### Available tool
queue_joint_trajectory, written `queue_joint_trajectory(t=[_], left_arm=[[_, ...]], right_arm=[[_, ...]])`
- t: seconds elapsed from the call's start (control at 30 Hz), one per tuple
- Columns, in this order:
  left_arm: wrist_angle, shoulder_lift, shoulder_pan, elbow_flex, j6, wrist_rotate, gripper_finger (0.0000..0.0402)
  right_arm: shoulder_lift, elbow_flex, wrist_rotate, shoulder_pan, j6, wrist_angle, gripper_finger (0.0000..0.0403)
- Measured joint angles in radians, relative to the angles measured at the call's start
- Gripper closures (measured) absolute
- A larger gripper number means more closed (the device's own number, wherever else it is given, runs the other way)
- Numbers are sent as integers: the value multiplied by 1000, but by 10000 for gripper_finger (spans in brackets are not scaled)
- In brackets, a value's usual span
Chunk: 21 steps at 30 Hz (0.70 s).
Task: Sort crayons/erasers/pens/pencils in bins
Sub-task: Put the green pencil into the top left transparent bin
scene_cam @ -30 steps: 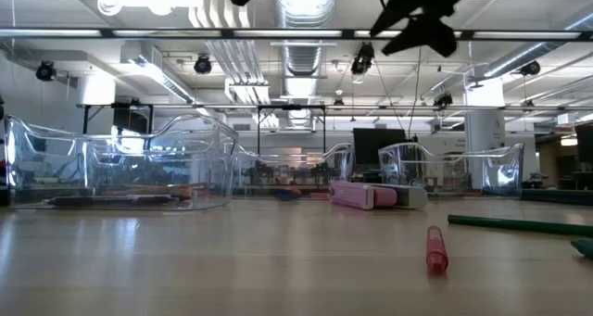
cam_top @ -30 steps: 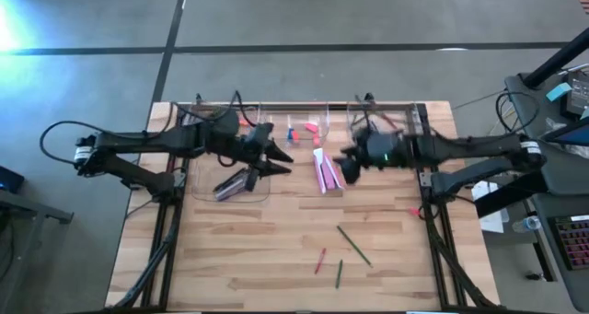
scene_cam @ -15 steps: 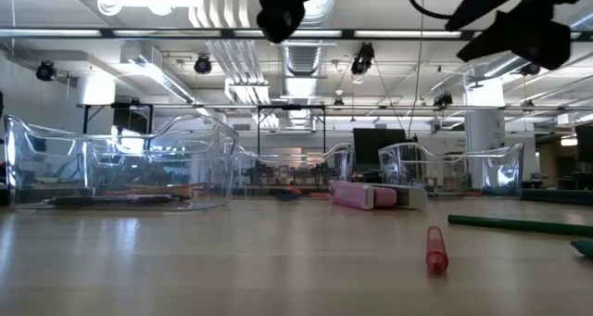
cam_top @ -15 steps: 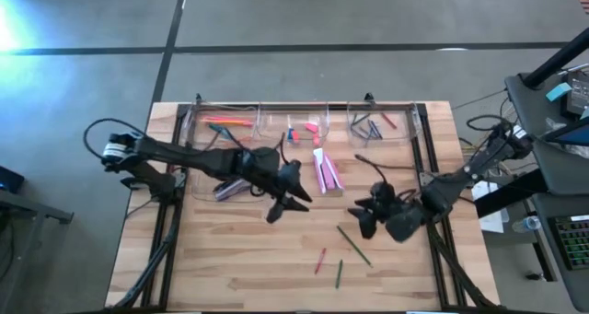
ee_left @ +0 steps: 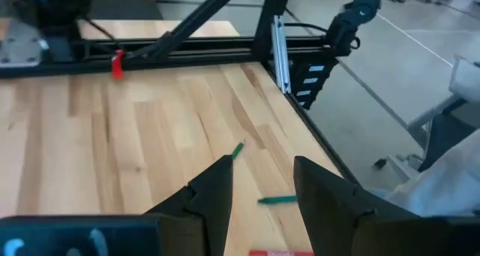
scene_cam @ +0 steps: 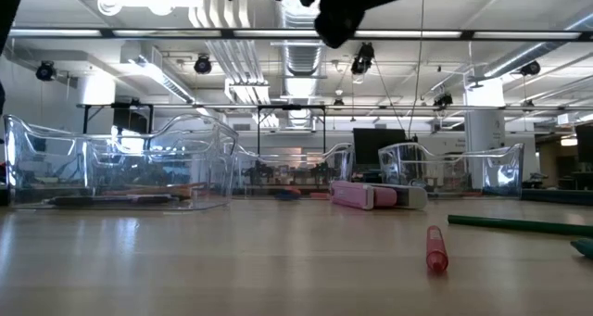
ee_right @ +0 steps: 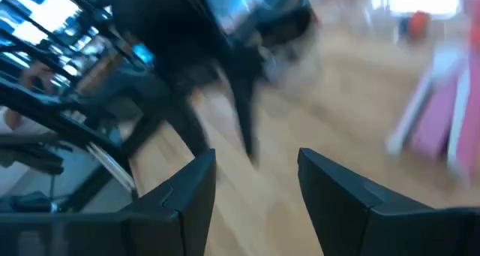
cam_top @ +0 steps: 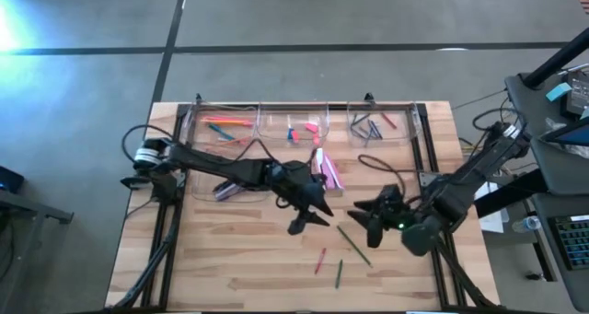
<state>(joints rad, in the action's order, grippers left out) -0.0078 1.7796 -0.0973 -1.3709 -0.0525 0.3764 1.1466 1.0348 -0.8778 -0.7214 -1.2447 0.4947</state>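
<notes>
Both arms hang above the middle of the desk (cam_top: 230,250). The left claw (cam_top: 308,215) has its fingers apart with nothing between them, and so does the right claw (cam_top: 365,218), just above a green stick (cam_top: 353,245). Three clear bins (cam_top: 225,126) line the far edge; pink erasers (cam_top: 311,127) lie in the middle one. A pink and white object lies loose beside the left claw.

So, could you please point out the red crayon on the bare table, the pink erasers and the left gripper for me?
red crayon (scene_cam: 435,249), low view, middle of its body.
pink erasers (scene_cam: 363,195), low view, side of the nearest block.
left gripper (ee_left: 261,182), left wrist view, midway between its open fingertips.
</notes>
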Motion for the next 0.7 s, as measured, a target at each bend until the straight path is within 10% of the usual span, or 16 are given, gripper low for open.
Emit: queue_joint_trajectory(t=[0.7], left_arm=[[9, 404, -29, -222, 164, -42, 153]], right_arm=[[-47, 355, -149, -1, 404, 164, 225]])
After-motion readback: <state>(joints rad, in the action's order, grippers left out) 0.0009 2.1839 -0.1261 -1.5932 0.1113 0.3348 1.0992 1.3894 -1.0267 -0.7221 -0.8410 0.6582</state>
